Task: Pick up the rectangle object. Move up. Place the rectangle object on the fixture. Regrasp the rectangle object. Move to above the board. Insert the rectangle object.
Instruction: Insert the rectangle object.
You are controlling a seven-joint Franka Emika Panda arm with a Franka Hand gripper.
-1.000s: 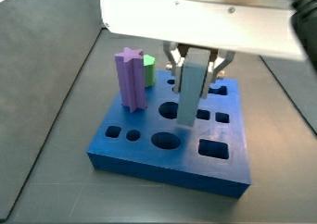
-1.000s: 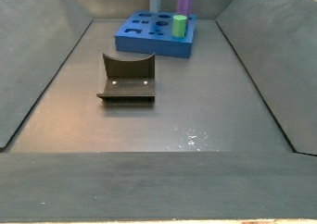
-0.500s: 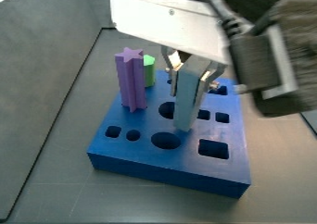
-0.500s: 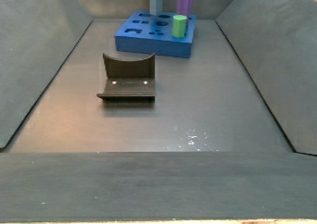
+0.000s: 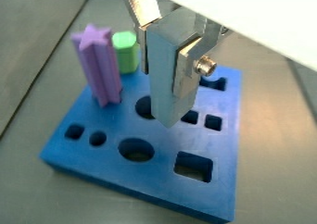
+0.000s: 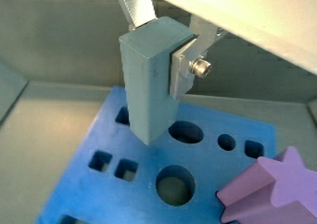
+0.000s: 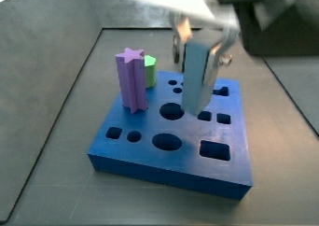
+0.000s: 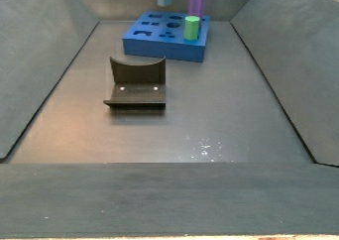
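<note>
Slim steel-blue rectangular bar point(image 5: 161, 80) upright, lower end just over the bright blue square board with cut-out holes point(image 5: 111, 158), beside a round hole. Clamped near its top between the flat silver fingers point(image 6: 188, 61) of the gripper point(image 7: 200, 45), above the board. Behind, standing in the board: tall purple star-shaped post point(image 7: 130, 78) and green peg point(image 5: 124, 50). Well apart on the grey floor, dark olive-brown notched fixture point(image 8: 137, 83), bare.

One gripper point(image 7: 200, 54), one rectangle object point(image 5: 162, 87), one board point(image 7: 131, 151), one fixture point(image 8: 135, 83), one purple star post point(image 7: 131, 78), one green peg point(image 8: 191, 28).
</note>
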